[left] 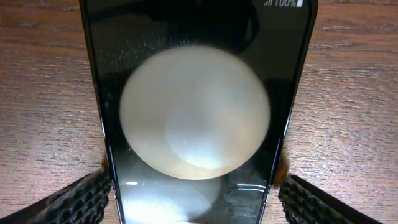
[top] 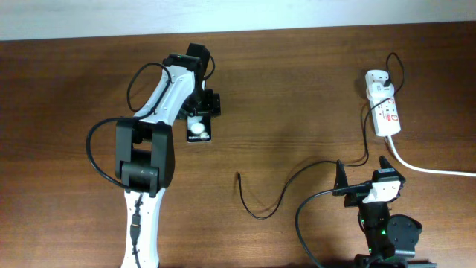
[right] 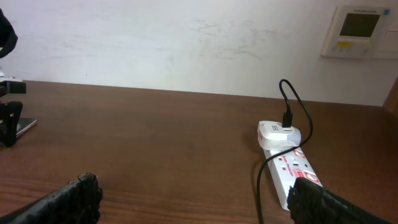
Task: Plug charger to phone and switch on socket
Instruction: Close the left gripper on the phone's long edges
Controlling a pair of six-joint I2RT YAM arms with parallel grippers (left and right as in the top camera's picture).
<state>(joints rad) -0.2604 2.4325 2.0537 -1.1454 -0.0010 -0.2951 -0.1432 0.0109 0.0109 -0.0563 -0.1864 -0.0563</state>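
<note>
Overhead: the left gripper point(top: 202, 112) clasps the phone point(top: 199, 132) by its edges. Far lower right of the phone, the right gripper point(top: 363, 167) is spread and empty. The tip of the charger point(top: 256, 217) lies nearer the phone, and the socket point(top: 387, 112) lies far right of it.

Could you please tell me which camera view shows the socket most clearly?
The overhead view: the whole socket lies in sight, with its red markings and white adapter. The right wrist view has it closer, but a finger of the right hand hides its near end. The left wrist view shows mainly the phone.
</note>
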